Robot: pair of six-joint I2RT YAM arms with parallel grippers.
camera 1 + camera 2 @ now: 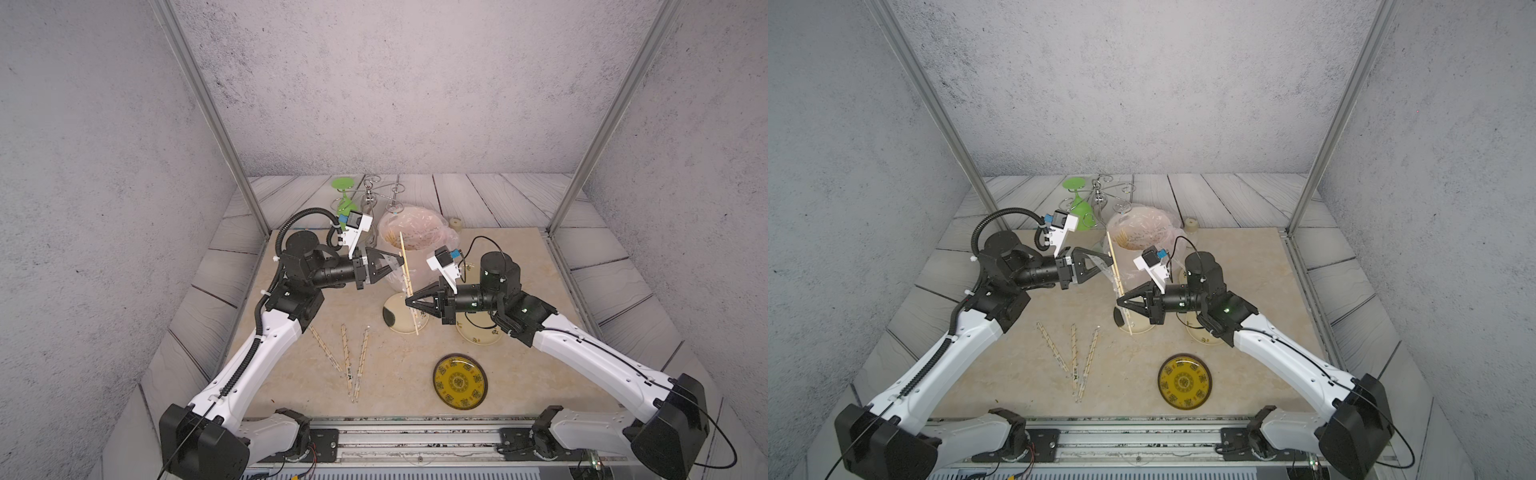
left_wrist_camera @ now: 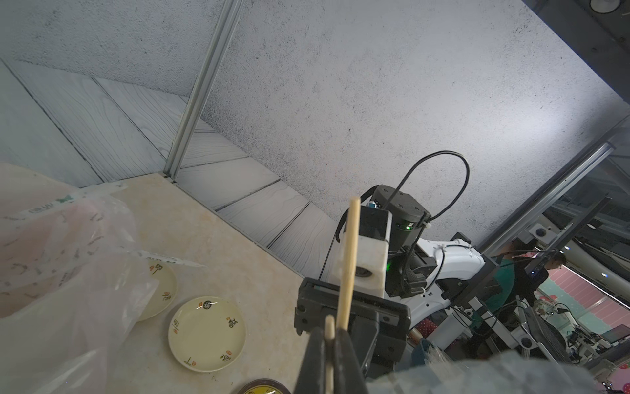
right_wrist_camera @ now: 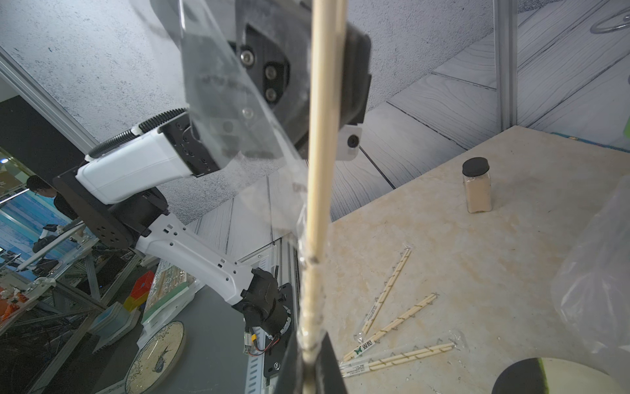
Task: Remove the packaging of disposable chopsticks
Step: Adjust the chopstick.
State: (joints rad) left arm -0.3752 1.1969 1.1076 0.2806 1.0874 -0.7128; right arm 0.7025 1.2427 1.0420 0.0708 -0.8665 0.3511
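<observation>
A pair of disposable chopsticks (image 1: 402, 247) (image 1: 1111, 249) stands nearly upright in the air above a cream plate (image 1: 405, 326). My left gripper (image 1: 400, 261) (image 2: 329, 341) is shut on the upper part of the sticks (image 2: 351, 256). The translucent packaging (image 3: 218, 88) drapes from those fingers down along the sticks (image 3: 320, 136). Lower down, my right gripper (image 1: 409, 300) (image 3: 308, 361) is shut on the crinkled sleeve still wrapping the sticks. Three sleeved pairs (image 1: 345, 353) (image 1: 1074, 357) (image 3: 388, 290) lie on the table to the left.
A big pinkish plastic bag (image 1: 415, 232) sits behind the grippers. A second cream plate (image 1: 478, 334) lies under the right arm, and a yellow patterned plate (image 1: 460, 381) near the front. A green glass (image 1: 345, 195), a wire rack (image 1: 374, 195) and a small jar (image 1: 456, 224) stand at the back.
</observation>
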